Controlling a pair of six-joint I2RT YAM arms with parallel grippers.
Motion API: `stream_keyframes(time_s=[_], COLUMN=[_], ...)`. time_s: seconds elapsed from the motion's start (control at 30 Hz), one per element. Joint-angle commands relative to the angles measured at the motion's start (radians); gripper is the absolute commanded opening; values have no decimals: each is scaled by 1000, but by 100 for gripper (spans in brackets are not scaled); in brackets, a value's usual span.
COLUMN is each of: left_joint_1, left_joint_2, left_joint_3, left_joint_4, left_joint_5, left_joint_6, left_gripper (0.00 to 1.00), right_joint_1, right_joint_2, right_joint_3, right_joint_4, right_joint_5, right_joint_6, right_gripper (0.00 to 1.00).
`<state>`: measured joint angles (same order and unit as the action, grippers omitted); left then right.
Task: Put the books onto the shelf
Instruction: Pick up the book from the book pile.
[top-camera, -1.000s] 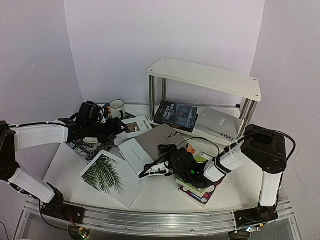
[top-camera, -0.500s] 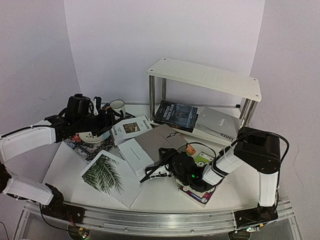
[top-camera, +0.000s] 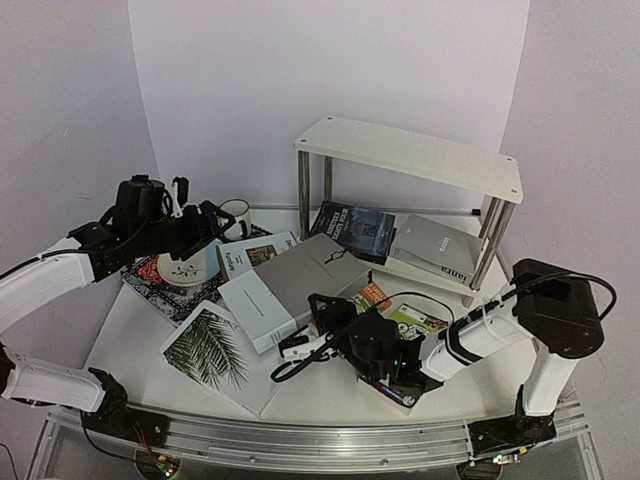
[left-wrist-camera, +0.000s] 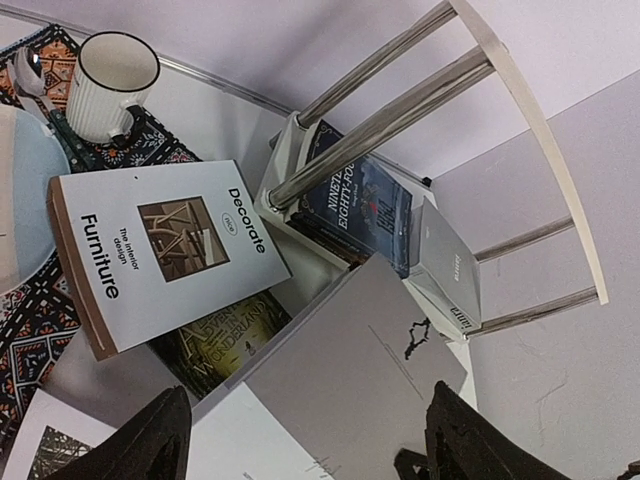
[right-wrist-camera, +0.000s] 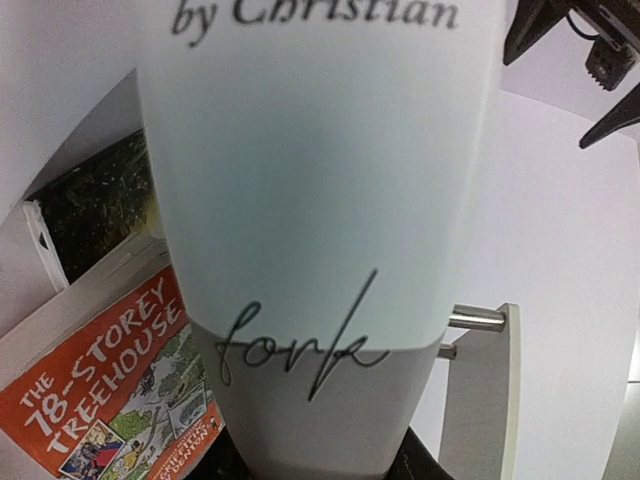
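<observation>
Right gripper (top-camera: 297, 347) is low over table (top-camera: 330, 395) centre. Jaws narrow, pinching the near edge of grey book (top-camera: 310, 270). The book lies tilted across table centre, just near of the shelf (top-camera: 410, 150). Its cover fills the right wrist view, with "fork" in script on it.

Left gripper (left-wrist-camera: 310, 395) is raised over the left side above the placemat (top-camera: 150, 290). Jaws wide, holding nothing.

The shelf stands far right with its top board bare. On the lower board, a dark book (top-camera: 352, 228) lies on the left and a pale grey book (top-camera: 435, 245) on the right, side by side.

On the table:
- The palm book (top-camera: 215, 350) lies flat near left.
- The Decorate book (top-camera: 262, 255) is far of the palm book and left of the grey book, near the mug (top-camera: 236, 215).
- The orange book (top-camera: 372, 297) is just right of the grey book.
- The lime book (top-camera: 420, 320) is near it, partly under the right arm. Books below it are mostly hidden.
</observation>
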<state>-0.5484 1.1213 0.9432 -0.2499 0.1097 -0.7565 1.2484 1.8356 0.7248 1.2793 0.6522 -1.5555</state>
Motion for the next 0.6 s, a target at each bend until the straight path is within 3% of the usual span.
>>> stream_keyframes(time_s=[0.0, 0.57], left_joint_1=[5, 5], left_joint_2=[-37, -62], left_joint_3=[60, 117], left_joint_4=[-24, -52], left_joint_5=[-30, -73], left_joint_6=[27, 57], left_gripper=[82, 82], right_joint_1=[34, 53], right_joint_2=[-102, -152], right_joint_3=[-1, 58], right_joint_4=[61, 4], right_joint_5=[89, 434], right_joint_6=[-43, -102], right_gripper=[32, 30])
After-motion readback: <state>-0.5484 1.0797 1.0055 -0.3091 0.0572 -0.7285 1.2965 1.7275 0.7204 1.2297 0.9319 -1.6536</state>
